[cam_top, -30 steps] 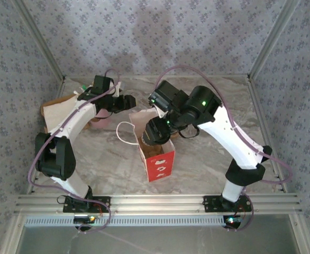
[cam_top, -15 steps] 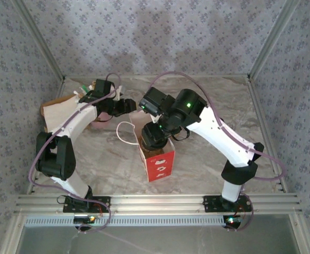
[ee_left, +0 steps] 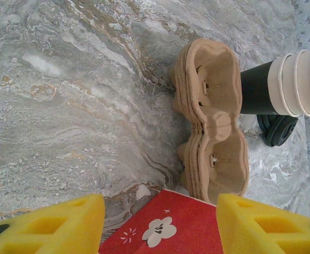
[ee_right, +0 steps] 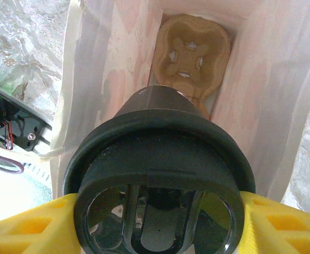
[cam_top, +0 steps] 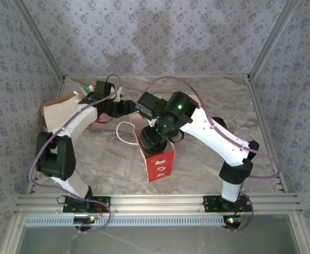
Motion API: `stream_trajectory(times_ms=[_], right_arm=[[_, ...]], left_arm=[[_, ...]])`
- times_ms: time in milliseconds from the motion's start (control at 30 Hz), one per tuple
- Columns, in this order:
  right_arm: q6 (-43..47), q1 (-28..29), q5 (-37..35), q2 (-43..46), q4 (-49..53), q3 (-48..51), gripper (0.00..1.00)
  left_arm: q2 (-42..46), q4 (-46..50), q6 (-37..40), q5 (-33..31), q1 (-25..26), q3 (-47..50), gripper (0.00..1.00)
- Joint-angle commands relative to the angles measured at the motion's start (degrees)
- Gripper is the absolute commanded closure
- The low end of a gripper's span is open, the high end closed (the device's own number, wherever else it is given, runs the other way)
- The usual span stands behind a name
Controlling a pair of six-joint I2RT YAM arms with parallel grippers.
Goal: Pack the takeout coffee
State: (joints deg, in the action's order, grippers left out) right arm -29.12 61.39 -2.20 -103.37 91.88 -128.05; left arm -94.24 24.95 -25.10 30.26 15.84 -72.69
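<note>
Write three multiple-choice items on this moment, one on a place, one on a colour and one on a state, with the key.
1. Where is the black cup?
A. At the open mouth of the bag
B. Lying on its side behind the bag
C. Under the bag

2. What colour is the outside of the bag?
A. Blue
B. Red
C. Green

3. How do the right fingers stand?
A. Open and empty
B. Closed on the bag's edge
C. Closed on the black cup

Key:
1 A: the right wrist view shows the bag's walls all round the cup.
2 B: the top view shows the bag's red front.
3 C: the yellow fingers sit against both sides of the cup.
</note>
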Motion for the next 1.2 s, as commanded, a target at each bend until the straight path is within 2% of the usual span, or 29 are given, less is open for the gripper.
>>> stream_trajectory(times_ms=[0,1167], right_arm=[[-0.3,0.5,-0.3,-1.2,11.0,0.6,0.37],[0.6,-1.2,3.1,-3.3,11.0,7.2,0.37]], left_arm=[[0.7,-1.3,0.1,1.2,-0.3,-0.1,0.42],[0.9,-3.3,0.1,2.1,-0.3,1.6,0.42]])
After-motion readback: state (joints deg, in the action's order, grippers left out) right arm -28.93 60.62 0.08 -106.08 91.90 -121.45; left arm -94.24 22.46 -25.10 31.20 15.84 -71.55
